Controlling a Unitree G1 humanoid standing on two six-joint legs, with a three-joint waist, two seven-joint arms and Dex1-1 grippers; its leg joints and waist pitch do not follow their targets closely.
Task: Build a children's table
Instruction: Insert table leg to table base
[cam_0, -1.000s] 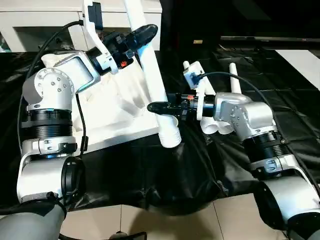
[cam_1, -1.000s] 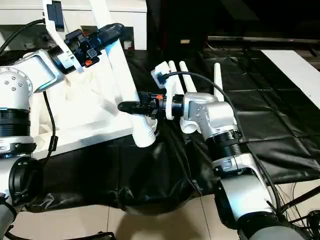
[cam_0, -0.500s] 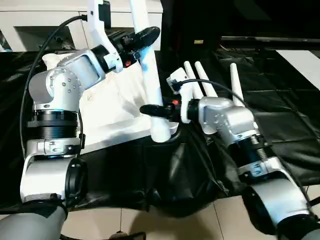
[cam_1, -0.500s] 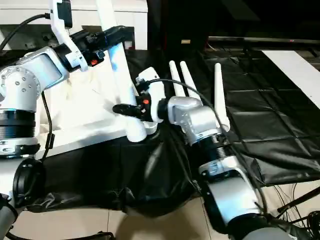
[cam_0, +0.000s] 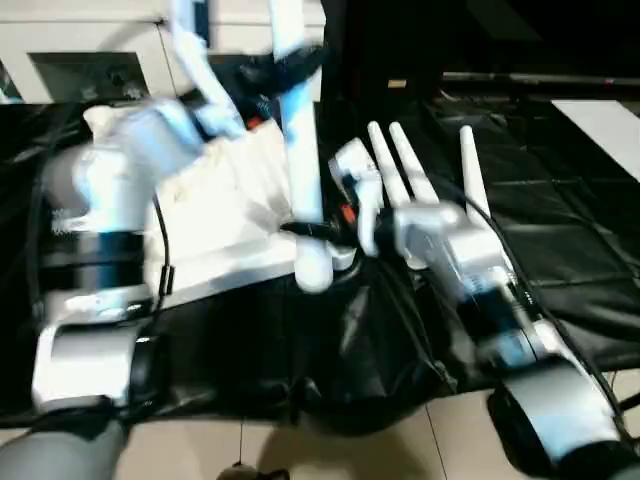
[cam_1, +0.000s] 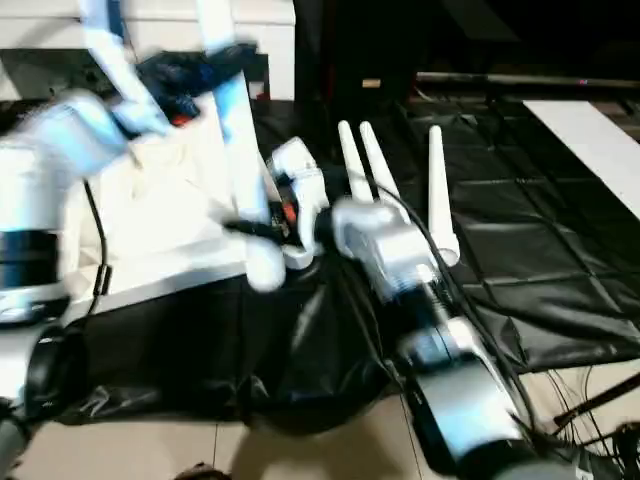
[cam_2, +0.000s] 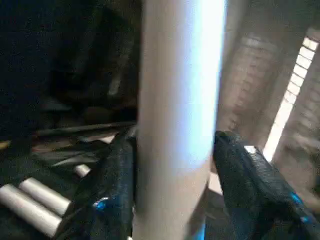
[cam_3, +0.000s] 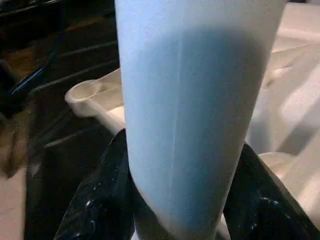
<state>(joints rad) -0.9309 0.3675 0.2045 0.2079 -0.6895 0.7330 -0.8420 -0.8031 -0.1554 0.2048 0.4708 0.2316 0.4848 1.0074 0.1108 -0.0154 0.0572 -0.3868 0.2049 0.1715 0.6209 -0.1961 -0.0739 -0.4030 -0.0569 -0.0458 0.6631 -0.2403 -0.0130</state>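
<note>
Here, table top (cam_0: 215, 215): laid on the black sheet (cam_0: 560, 200), near its front edge.
Held leg (cam_0: 300, 150): stood almost upright, its thick end in the air in front of the top's near edge.
Right gripper (cam_0: 305, 230): closed around the leg low down, a finger (cam_3: 95, 200) pressed on each side.
Left gripper (cam_0: 285, 70): clasped around the same leg higher up.
Spare legs (cam_0: 410, 170): three, laid side by side on the sheet beyond the right arm.

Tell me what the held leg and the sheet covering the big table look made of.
The leg looks like smooth white moulded plastic, faintly glossy, with light sheen along its round shaft. The sheet looks like thin black plastic film or coated fabric: it is creased, shiny and hangs in folds off the edge.
</note>
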